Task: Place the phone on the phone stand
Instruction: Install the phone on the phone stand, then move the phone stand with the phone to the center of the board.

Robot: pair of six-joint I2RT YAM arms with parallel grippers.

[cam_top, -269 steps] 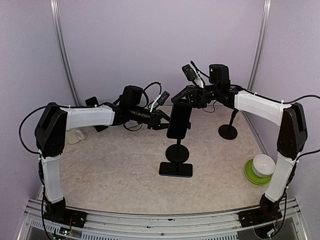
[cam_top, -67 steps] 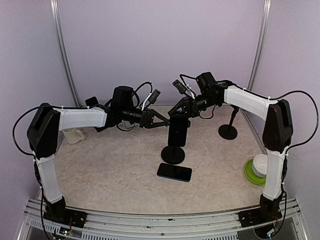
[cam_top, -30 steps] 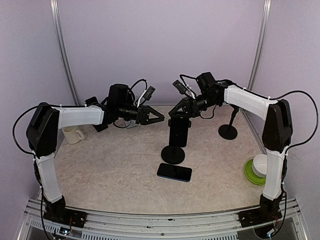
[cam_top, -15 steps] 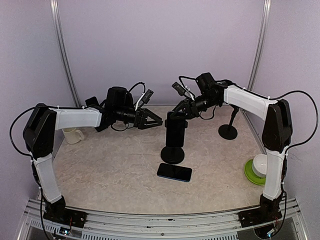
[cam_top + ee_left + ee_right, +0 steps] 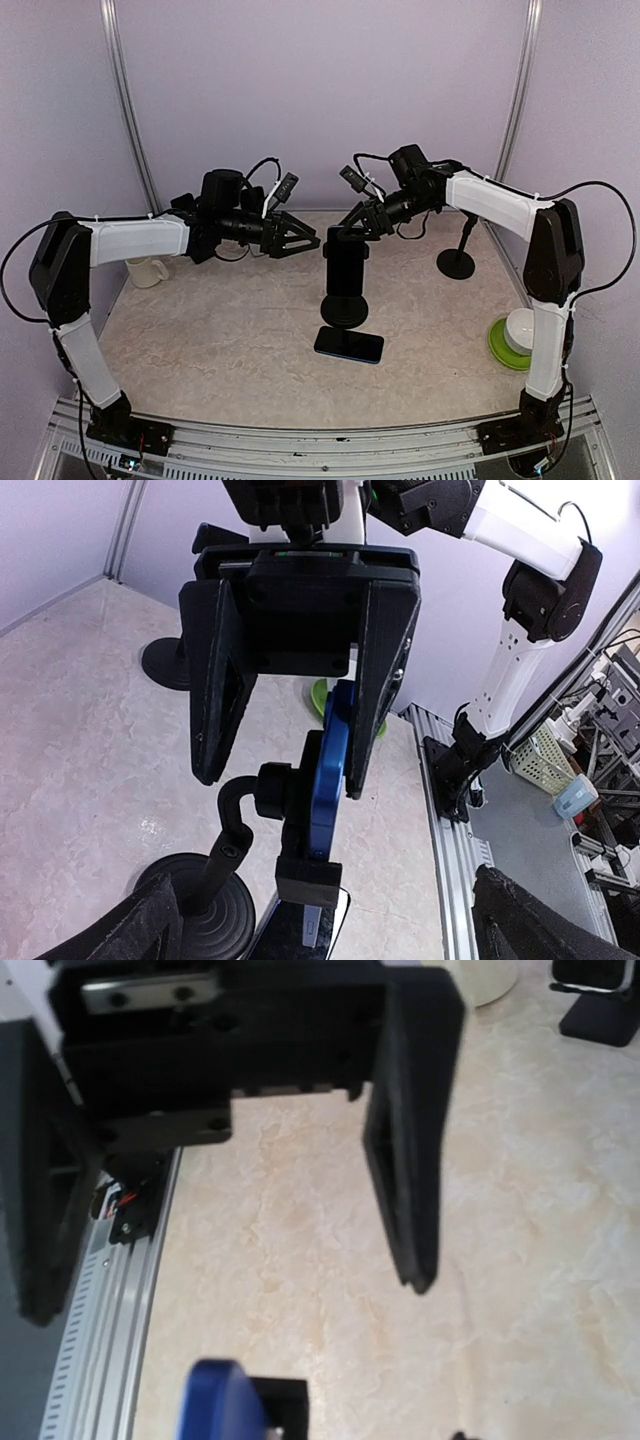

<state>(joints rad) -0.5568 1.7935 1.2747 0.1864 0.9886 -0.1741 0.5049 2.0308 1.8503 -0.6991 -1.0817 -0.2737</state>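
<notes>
Finds the blue-edged dark phone (image 5: 345, 268) clamped upright in the black round-footed phone stand (image 5: 343, 312) at the middle of the marbled beige table (image 5: 220, 340), face toward the near edge, presumably for viewing. Shows the right gripper (image 5: 350, 230) just above the phone's top edge, fingers partly spread, clasping nothing. Shows the left gripper (image 5: 308, 240) near its left side, spread wide, empty, likely as a guard. Notes a second dark phone (image 5: 349, 344) flat by the stand's foot. Reads no brand or lettering.
</notes>
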